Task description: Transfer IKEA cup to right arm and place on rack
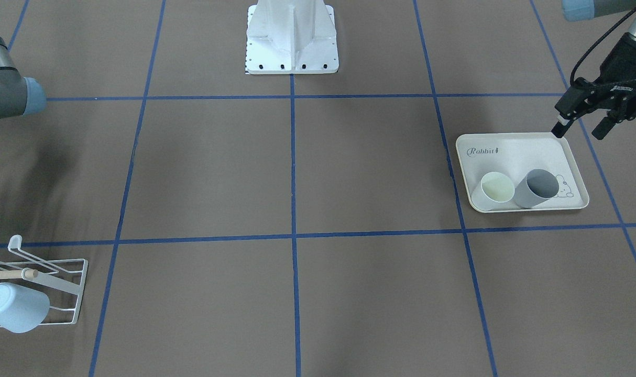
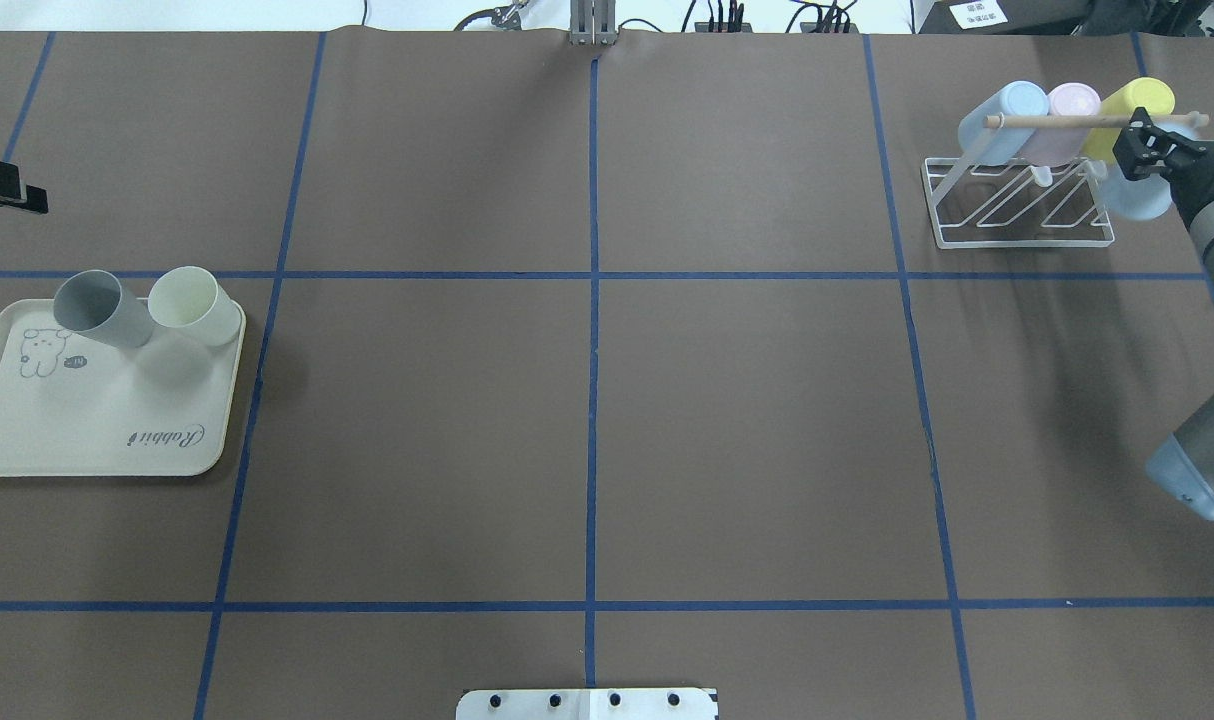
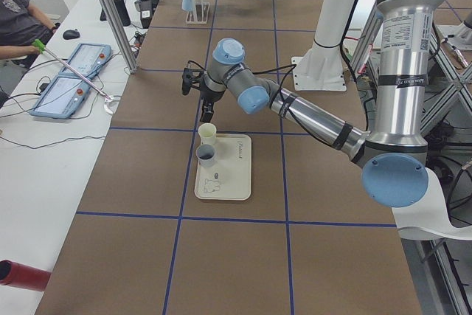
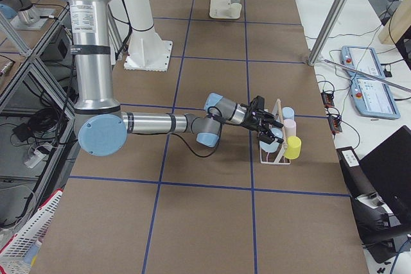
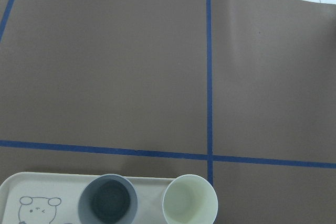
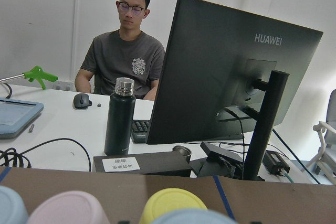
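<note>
My left gripper [image 1: 580,129] hangs wide open and empty beside a corner of the tray [image 1: 512,152]. I'd pinch the wall of the grey cup [image 1: 535,188] squarely, clear of the cream cup [image 1: 493,191] beside it. My right gripper [image 2: 1157,140] sits at the rack [image 2: 1017,215]; whether it grips anything I cannot tell.

The fingers of the right gripper [image 2: 1137,150] are hidden by its body, the blue cup [image 2: 1142,205] beside it is half covered, and the rack [image 1: 61,285] is cropped.
</note>
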Tool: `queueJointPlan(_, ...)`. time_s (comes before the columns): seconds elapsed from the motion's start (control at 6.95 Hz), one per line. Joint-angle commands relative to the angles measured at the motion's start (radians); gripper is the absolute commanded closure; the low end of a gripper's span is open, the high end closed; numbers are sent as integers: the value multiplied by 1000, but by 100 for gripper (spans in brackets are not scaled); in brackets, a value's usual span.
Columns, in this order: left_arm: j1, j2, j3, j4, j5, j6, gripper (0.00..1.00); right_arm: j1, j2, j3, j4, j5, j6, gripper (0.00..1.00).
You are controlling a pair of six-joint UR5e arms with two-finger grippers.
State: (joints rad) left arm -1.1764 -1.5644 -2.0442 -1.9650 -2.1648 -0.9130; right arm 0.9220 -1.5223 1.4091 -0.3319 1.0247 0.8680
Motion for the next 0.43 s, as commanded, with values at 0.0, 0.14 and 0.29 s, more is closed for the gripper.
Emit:
queueJointPlan(0.0,-2,0,-1,0,-13,-1,0,1,1,-1,11,2,-1,0)
queueJointPlan(0.14,-14,1,-1,2,-24,-1,0,1,1,19,11,2,-6,0)
queueJointPlan(0.29,-20,1,-1,0,-35,-1,0,6,-13,68,11,6,-6,0)
